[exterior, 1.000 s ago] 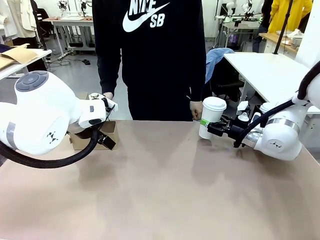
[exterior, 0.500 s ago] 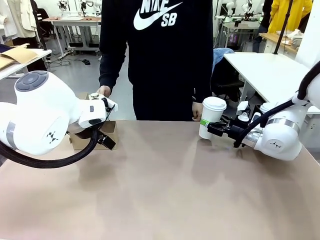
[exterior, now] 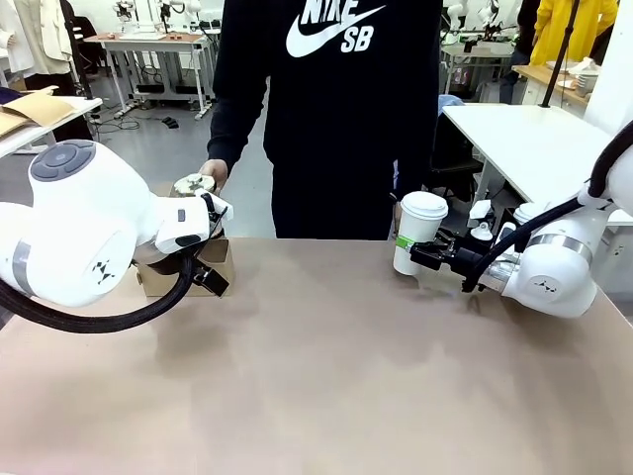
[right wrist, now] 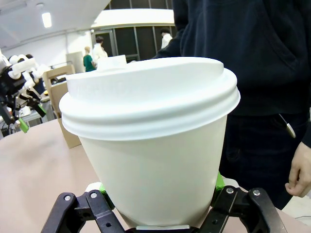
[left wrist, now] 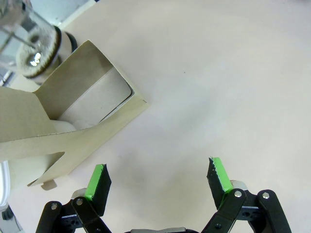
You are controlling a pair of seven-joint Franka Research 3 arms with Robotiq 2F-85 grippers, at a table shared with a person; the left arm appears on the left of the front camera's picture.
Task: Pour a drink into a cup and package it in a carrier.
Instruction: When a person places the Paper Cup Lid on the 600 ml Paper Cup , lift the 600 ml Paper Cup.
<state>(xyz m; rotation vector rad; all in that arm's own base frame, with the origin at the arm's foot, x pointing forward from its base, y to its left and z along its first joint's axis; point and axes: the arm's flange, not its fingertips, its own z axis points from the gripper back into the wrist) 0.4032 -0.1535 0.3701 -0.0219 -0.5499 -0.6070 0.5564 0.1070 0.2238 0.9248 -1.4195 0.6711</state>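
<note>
At the left of the tan table, the left end effector hangs with fingers apart just beside the brown cardboard carrier. Toward the far right edge, the right end effector is clamped on the white lidded paper cup.

lidded cup: one; cardboard carrier: one; glass jug: one

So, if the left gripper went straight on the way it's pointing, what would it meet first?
Most likely the bare table, just beside the carrier; the open left gripper frames tabletop, not cardboard, though depth is unclear.
</note>
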